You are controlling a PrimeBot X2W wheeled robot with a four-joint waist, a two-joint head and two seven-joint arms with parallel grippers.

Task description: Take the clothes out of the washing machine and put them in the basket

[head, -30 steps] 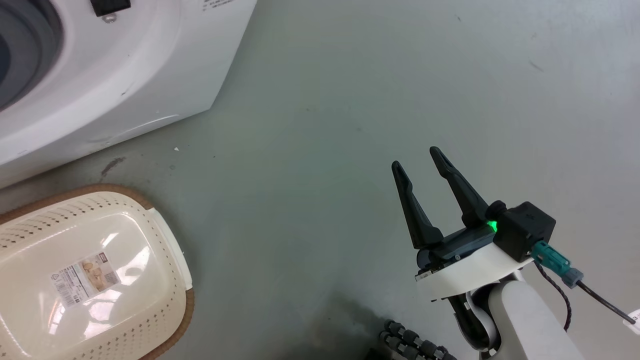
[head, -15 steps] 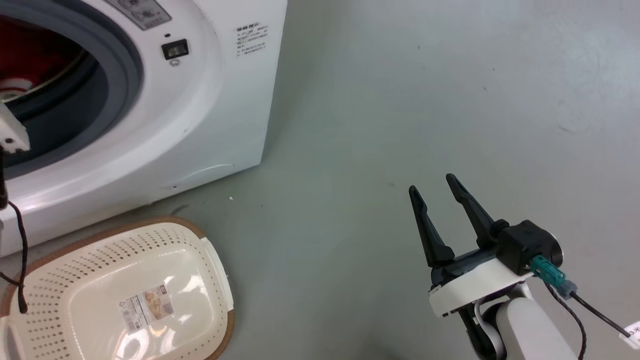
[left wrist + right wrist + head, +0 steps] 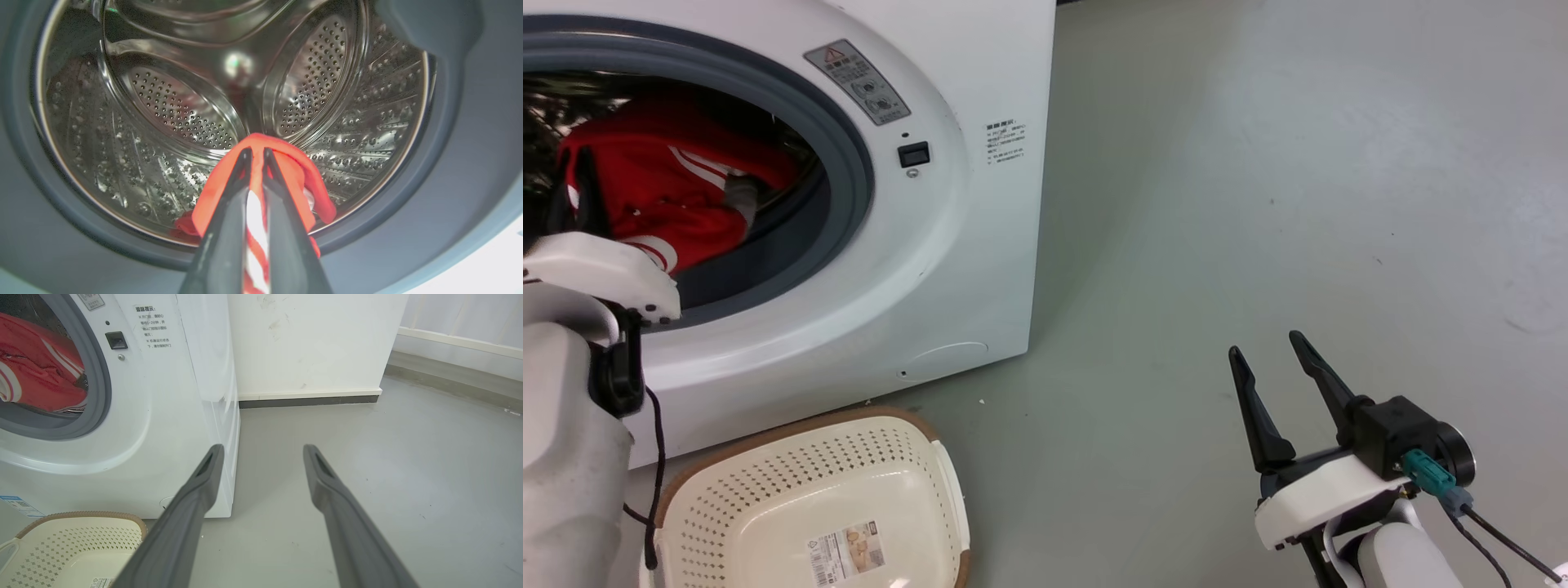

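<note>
The white washing machine (image 3: 980,245) stands with its grey-rimmed porthole uncovered. Red clothes (image 3: 662,196) with white stripes hang inside the drum. In the left wrist view my left gripper (image 3: 255,152) is shut on a fold of the red clothes (image 3: 298,175), lifted in front of the perforated steel drum (image 3: 171,110). My pale left forearm (image 3: 572,392) reaches into the porthole at the head view's left edge. The cream basket (image 3: 809,498) with a brown rim sits on the floor below the machine's front. My right gripper (image 3: 1266,343) is open and holds nothing, over bare floor at the lower right.
Grey floor (image 3: 1258,163) stretches to the right of the machine. A white wall (image 3: 310,343) with a dark skirting stands behind it. The basket (image 3: 73,547) lies close to the machine's (image 3: 196,396) lower front corner.
The head camera has tilted up and left, bringing the porthole, the red clothes and my left forearm into view. The right gripper has kept its open pose.
</note>
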